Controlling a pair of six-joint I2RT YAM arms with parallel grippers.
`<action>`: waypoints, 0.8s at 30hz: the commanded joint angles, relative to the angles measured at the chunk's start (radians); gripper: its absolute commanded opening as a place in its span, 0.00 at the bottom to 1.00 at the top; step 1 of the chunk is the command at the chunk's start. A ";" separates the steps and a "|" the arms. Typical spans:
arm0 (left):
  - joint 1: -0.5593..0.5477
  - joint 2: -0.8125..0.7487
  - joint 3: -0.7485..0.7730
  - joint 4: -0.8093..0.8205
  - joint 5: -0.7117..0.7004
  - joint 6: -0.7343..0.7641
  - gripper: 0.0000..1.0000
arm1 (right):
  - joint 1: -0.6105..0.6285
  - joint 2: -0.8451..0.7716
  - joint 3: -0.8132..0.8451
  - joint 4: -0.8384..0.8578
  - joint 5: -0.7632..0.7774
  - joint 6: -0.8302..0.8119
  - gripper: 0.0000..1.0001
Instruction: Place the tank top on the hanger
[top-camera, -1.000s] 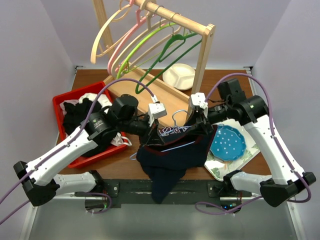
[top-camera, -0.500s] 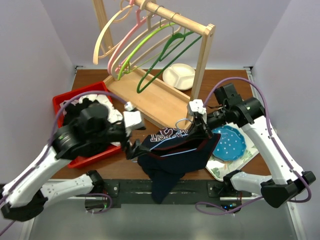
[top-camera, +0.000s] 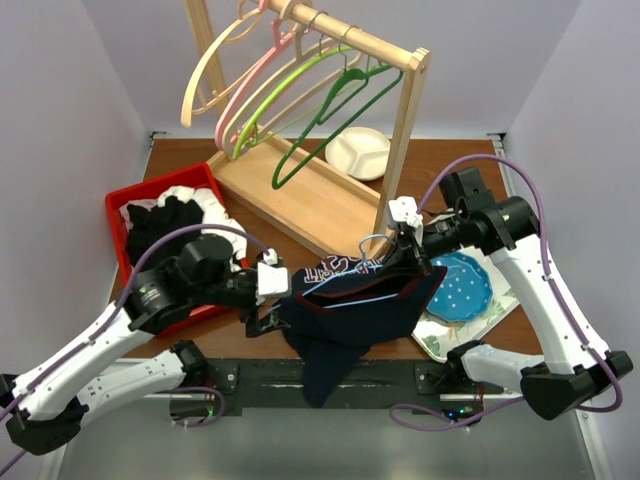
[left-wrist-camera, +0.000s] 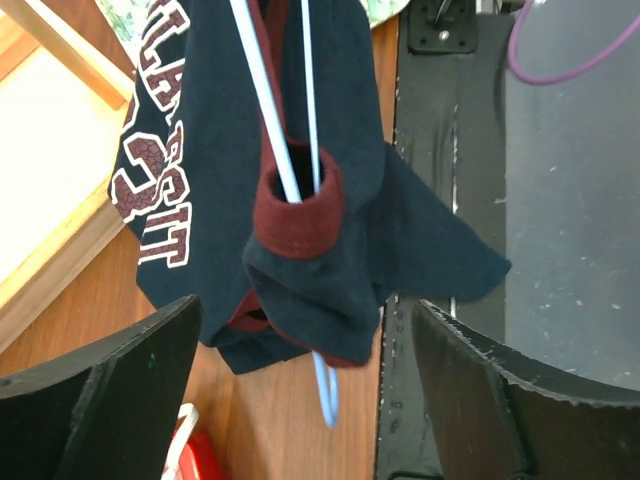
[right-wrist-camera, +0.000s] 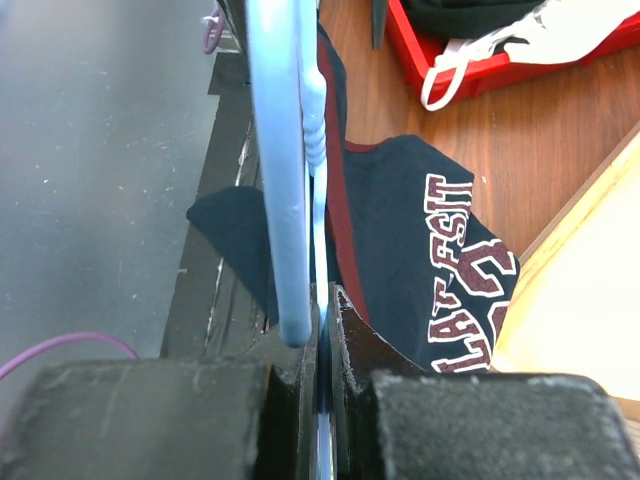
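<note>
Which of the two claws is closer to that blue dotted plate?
Right. The right gripper is close beside the blue plate; the left gripper lies beyond the tank top, well away.

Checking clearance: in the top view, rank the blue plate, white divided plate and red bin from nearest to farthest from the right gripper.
From the right gripper:
1. blue plate, just to its right.
2. white divided plate, farther back.
3. red bin, far left.

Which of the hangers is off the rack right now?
The thin light-blue hanger, clamped in the right gripper and threaded through the tank top. The cream hanger, pink hanger and green hangers hang on the wooden rack.
</note>
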 joint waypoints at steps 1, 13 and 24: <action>0.002 0.015 -0.007 0.109 0.012 0.043 0.89 | -0.008 -0.015 -0.008 -0.001 -0.052 -0.016 0.00; 0.002 0.141 -0.016 0.094 0.127 -0.061 0.16 | -0.024 0.006 0.019 -0.018 -0.083 -0.028 0.00; 0.002 0.058 -0.047 0.140 0.095 -0.164 0.46 | -0.039 0.023 0.038 -0.037 -0.112 -0.045 0.00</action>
